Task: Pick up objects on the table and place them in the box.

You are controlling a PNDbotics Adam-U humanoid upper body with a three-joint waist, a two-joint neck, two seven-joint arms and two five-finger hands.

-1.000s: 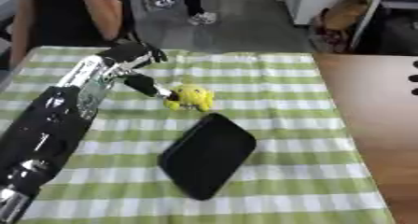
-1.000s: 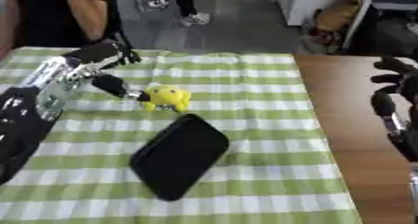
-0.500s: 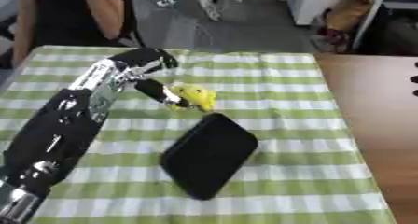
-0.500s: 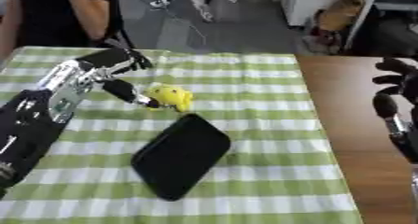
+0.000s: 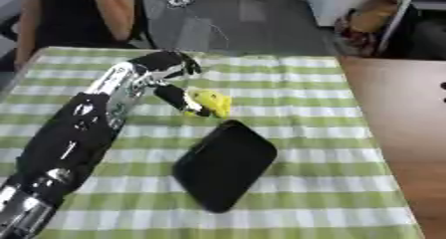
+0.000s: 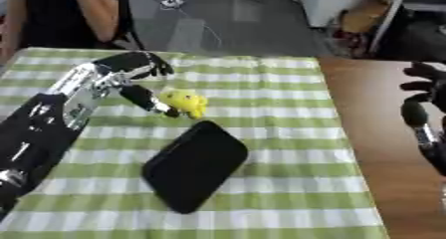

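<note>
My left hand's thumb (image 5: 180, 99) pointed down and forward, its tip touching the near-left side of the yellow toy (image 5: 212, 101), while the other fingers (image 5: 184, 63) reached out to the right, their tips bent down, clear of the toy, so nothing was gripped. The left hand (image 5: 166, 66) sat over the far-left part of the green-and-white checked cloth (image 5: 305, 123), with its black-and-silver arm (image 5: 83, 128) running back to the near-left corner of the view. The toy lay on the cloth just beyond the black box (image 5: 225, 164), which rested flat and askew near the cloth's middle; I could not make out anything inside it. My right hand (image 6: 422, 108) hung over the brown tabletop (image 6: 383, 133) at the right edge, fingers relaxed and pointing left, nearly level, holding nothing.
</note>
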